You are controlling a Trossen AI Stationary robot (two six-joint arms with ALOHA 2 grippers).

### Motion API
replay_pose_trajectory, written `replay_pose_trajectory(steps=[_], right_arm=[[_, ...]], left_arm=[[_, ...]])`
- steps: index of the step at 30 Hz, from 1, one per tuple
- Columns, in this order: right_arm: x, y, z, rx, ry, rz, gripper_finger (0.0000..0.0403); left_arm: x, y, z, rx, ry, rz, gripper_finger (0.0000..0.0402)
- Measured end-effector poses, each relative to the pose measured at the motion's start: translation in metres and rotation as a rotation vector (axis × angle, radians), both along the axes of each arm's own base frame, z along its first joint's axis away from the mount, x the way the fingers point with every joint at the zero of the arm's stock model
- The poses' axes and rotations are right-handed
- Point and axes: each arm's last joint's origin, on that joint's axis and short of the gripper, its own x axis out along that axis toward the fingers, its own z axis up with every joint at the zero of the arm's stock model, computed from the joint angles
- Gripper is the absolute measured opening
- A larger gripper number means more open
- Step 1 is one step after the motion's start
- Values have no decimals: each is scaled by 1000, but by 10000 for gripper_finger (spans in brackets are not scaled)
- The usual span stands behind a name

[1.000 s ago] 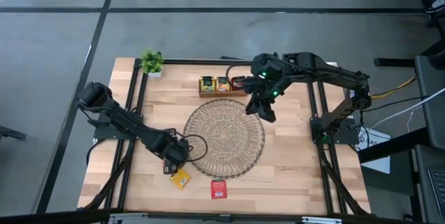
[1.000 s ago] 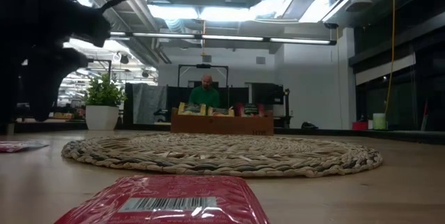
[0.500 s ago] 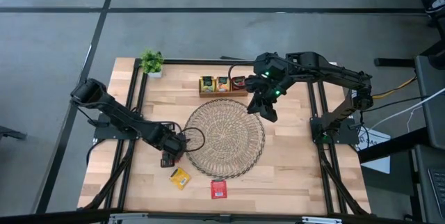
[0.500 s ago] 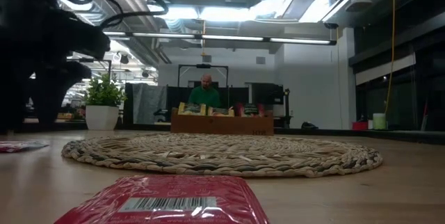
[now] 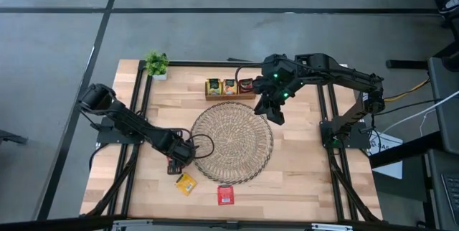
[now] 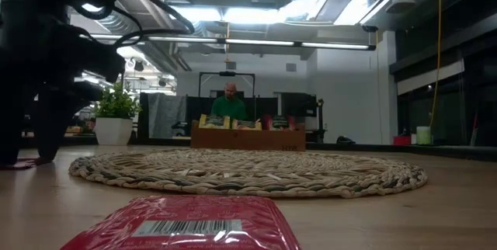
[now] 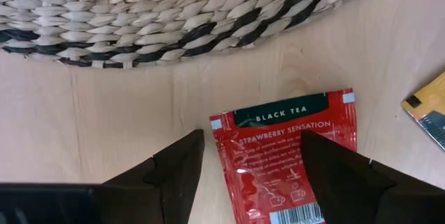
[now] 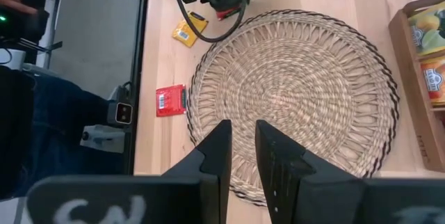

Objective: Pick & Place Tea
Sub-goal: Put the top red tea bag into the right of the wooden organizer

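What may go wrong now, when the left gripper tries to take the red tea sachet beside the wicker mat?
1. The red sachet lies flat on the table, so the open left gripper may slide over it or push it.
2. The wicker mat is close; a finger may catch its edge.
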Motion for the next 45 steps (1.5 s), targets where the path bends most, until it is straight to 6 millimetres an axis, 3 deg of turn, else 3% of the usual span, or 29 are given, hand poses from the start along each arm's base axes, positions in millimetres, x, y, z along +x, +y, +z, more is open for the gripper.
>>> replay_pose_trajectory(steps=[4,13,21,28,38,45], right_arm=[[0,0,0,1,0,0,67],[0,0,0,0,-2,2,67],[0,0,1,-36,-26,47,67],[2,-3,3,-85,-79,95,67],[4,-14,5,-134,-130,109,67],[8,-26,10,-174,-214,93,67]], left_arm=[[0,0,-5,15,25,2,201],[1,0,-5,12,15,14,14],[-2,4,8,-3,52,60,4],[12,27,57,-14,-124,148,3],[27,94,145,-136,-693,244,4],[30,127,186,-352,-1061,122,4]])
